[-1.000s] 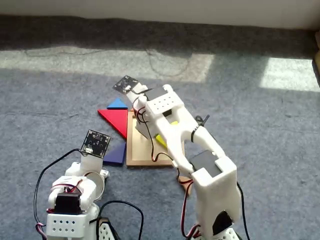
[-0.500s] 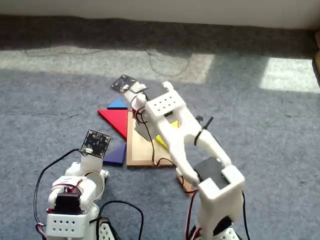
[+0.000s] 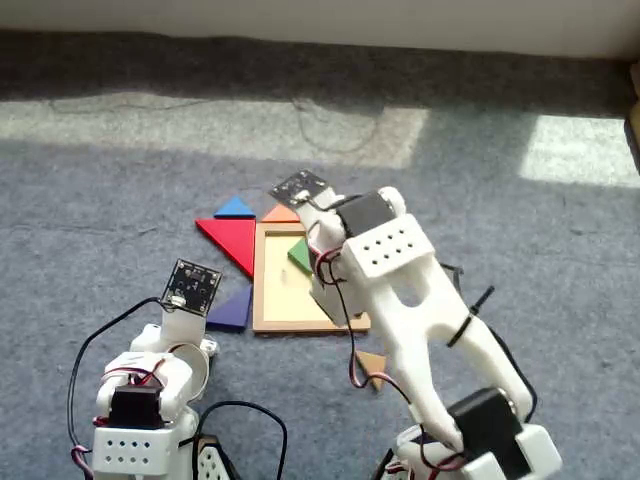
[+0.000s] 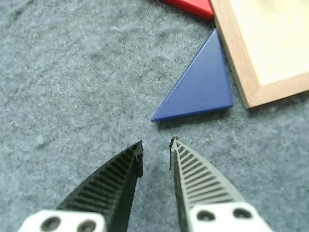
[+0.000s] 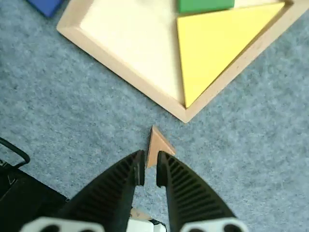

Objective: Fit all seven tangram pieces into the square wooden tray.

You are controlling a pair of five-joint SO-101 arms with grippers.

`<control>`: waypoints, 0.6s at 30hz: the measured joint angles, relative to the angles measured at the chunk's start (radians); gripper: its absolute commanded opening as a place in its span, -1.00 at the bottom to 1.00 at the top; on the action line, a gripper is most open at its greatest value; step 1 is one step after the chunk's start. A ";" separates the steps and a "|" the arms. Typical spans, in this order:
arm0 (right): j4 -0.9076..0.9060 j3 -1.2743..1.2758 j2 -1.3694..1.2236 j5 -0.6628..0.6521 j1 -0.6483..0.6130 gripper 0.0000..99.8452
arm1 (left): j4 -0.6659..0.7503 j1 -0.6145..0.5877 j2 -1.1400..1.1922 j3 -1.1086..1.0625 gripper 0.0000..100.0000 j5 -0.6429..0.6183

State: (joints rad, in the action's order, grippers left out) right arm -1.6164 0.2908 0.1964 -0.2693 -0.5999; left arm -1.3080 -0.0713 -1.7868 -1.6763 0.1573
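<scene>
Right gripper [image 5: 148, 169] is barely ajar, empty, at the tan triangle [image 5: 157, 142]; we'd open wider and straddle it squarely first.

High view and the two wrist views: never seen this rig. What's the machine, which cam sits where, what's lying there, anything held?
Two small white robot arms stand side by side, each ending in a two-fingered claw. The high view is from a fixed camera looking down on both: the left arm sits folded low, and the right arm stretches over the wooden tray. The other two pictures come from cameras on the wrists, each looking along its own claw.

On the grey carpet lies the tray, holding a green piece and a yellow triangle. Outside it are a red triangle, a light blue triangle, an orange parallelogram, a dark blue triangle and a small tan triangle.

The left claw hangs near the dark blue triangle, the right claw over the tan one. Both are slightly open and hold nothing.
</scene>
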 measured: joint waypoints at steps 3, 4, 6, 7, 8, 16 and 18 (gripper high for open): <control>0.034 0.137 0.126 0.060 0.018 -0.91 | 0.000 0.000 0.000 0.000 -0.76 0.000; 0.054 0.186 0.167 0.075 0.023 -0.91 | 0.000 0.000 0.000 0.000 -0.76 0.000; 0.107 0.288 0.232 0.086 0.025 -0.86 | 0.000 0.000 0.000 0.000 -0.76 0.000; 0.137 0.342 0.256 0.089 0.025 -0.81 | 0.000 0.000 0.000 0.000 -0.76 0.000; 0.167 0.396 0.278 0.091 0.025 -0.74 | 0.000 0.000 0.000 0.000 -0.76 0.000; 0.348 0.672 0.315 0.097 0.025 -0.58 | 0.000 0.000 0.000 0.000 -0.76 0.000; 0.393 0.706 0.315 0.097 0.025 -0.58 | 0.000 0.000 0.000 0.000 -0.76 0.000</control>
State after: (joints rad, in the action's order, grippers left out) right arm -1.2236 0.9966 0.5109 -0.1726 -0.5754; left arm -1.3080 -0.0713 -1.7868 -1.6763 0.1573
